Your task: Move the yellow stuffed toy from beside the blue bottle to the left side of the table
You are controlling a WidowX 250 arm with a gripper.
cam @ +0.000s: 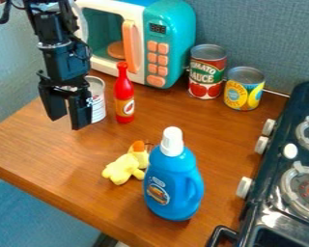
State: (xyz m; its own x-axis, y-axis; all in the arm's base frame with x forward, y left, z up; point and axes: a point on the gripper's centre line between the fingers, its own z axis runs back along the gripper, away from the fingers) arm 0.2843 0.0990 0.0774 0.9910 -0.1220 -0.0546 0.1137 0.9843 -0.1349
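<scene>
Over the brown wooden counter, toward the view's upper left, I have the black two-finger gripper hanging with its fingers spread and nothing pinched. Just behind it stands a white cylindrical can, partly hidden; I can't tell whether they touch. The slender red plastic sauce bottle is upright beside the can, near the teal-and-white toy microwave. With so little room, a sideways swing could knock the tall bottle over, or a finger coming down on the can's rim could tip it, if I misjudge depth.
</scene>
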